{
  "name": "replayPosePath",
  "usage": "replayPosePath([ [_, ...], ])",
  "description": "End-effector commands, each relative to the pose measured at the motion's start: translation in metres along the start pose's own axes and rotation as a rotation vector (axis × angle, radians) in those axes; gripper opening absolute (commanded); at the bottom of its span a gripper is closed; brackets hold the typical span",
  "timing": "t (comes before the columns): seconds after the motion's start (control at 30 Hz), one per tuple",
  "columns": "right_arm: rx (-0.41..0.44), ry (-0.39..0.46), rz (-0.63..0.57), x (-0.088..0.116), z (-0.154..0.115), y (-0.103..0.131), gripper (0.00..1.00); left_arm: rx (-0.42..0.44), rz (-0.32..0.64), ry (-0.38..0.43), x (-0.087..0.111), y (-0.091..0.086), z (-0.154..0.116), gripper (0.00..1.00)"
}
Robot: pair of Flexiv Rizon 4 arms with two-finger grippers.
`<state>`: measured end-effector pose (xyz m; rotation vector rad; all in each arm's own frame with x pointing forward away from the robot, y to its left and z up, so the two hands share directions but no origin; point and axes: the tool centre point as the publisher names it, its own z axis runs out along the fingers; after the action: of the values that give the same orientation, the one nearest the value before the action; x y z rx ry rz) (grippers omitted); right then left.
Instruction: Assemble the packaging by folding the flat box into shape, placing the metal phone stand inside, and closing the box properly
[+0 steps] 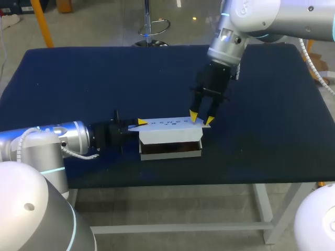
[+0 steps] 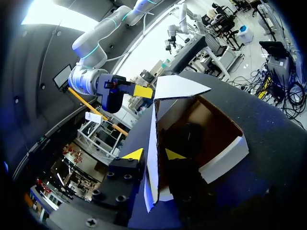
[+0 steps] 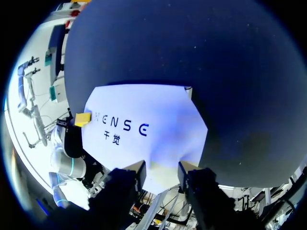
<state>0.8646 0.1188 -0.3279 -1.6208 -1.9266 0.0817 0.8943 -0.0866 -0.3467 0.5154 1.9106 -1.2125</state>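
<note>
Box (image 1: pixel 170 138) sits near the front edge of the table (image 1: pixel 78 83), lid (image 1: pixel 167 124) partly up. Your left gripper (image 2: pixel 153 154) is part open, astride the lid's left end. Right gripper (image 1: pixel 201 119) is spread, tips on the lid's right end.

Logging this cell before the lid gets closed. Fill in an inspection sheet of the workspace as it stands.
surface: table covered with a dark blue cloth.
job's things: white box folded into shape, lid open; a dark object lies inside, probably the phone stand, too dim to confirm.
clutter: nothing seen.
grippers: left gripper at the lid's left end, part open; right gripper open, tips at the lid's right end.
cables: white hoses run along both arms.
surroundings: nothing seen touching the table or arms.
</note>
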Motion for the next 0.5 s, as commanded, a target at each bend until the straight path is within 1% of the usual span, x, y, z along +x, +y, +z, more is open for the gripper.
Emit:
replayPosePath([
  [0.03,-0.005,-0.002,-0.006,-0.001,0.003,-0.001,0.48,-0.004,-0.001,-0.007,0.001,-0.003,-0.004,0.34],
  [0.1,-0.007,-0.003,-0.007,-0.001,0.004,-0.001,0.48,-0.003,0.0,-0.011,0.0,-0.004,-0.006,0.37],
  [0.37,-0.009,-0.006,-0.013,-0.002,0.007,0.0,0.48,-0.004,-0.004,-0.032,-0.002,-0.006,-0.021,0.4],
  [0.5,-0.012,-0.006,-0.013,-0.002,0.008,0.0,0.48,-0.012,-0.011,-0.03,-0.001,-0.007,-0.034,0.45],
])
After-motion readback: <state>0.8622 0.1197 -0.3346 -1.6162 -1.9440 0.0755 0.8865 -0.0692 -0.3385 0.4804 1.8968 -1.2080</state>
